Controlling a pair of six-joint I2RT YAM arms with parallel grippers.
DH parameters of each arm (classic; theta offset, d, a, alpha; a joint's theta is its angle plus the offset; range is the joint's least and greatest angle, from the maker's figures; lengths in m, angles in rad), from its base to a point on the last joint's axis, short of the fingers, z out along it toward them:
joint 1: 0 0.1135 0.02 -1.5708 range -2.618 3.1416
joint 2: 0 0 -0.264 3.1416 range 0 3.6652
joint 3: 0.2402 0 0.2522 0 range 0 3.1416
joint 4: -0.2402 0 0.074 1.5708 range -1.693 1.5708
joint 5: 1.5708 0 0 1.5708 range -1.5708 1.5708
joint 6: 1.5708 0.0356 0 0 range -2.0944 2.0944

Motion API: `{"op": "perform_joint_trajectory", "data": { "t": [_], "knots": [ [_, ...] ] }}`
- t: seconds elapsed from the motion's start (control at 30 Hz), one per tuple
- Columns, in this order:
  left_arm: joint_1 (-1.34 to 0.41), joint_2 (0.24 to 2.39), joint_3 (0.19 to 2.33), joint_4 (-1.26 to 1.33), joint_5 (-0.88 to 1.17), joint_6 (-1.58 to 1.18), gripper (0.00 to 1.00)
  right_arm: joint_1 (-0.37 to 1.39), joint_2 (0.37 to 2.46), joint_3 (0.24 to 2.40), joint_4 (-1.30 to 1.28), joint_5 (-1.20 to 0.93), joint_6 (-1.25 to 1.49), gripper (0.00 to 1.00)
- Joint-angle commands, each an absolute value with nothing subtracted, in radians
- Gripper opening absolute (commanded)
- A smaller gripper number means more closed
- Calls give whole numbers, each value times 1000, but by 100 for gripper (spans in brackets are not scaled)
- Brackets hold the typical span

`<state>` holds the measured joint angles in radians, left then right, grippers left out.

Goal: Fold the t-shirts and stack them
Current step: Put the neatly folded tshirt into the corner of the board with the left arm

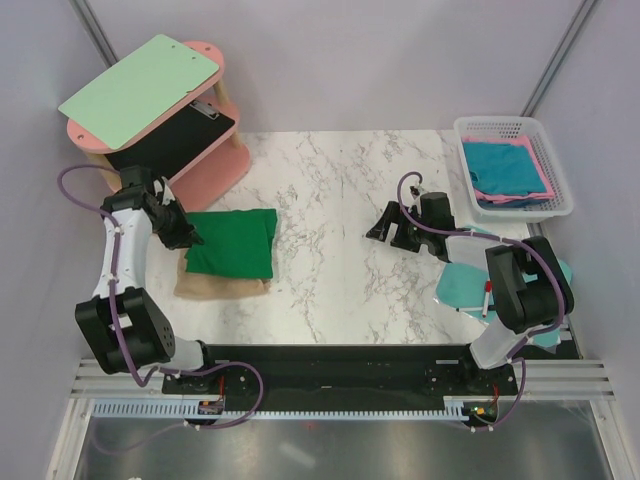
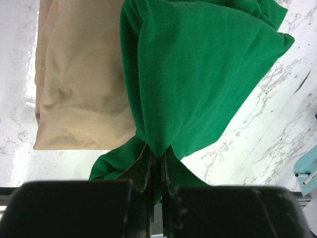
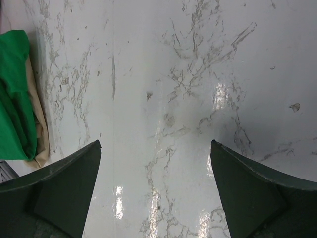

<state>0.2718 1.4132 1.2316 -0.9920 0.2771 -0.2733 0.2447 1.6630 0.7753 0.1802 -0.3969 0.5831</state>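
While the left gripper pinches an edge of the green t-shirt, jaws closed tight, the cloth fans ahead of them over the tan t-shirt; best lay it square before releasing; the right gripper gapes wide, empty.

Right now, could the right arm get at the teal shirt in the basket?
Probably yes: its fingers are open and empty, the basket has no lid, and the teal shirt lies on top.
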Motion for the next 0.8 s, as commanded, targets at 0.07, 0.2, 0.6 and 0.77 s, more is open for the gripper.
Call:
{"op": "perform_joint_trajectory", "data": {
  "t": [0.07,0.2,0.6,0.77],
  "knots": [
    [295,1430,1184,-963,190,-248,2,259,1686,775,233,-425,592,98],
    [295,1457,1161,-968,63,-264,2,267,1690,778,232,-426,589,98],
    [285,1500,1187,-956,-207,-290,73,290,1706,782,224,-428,580,98],
    [213,1293,1154,-896,-177,-256,100,288,1700,778,218,-414,572,98]
  ]
}}
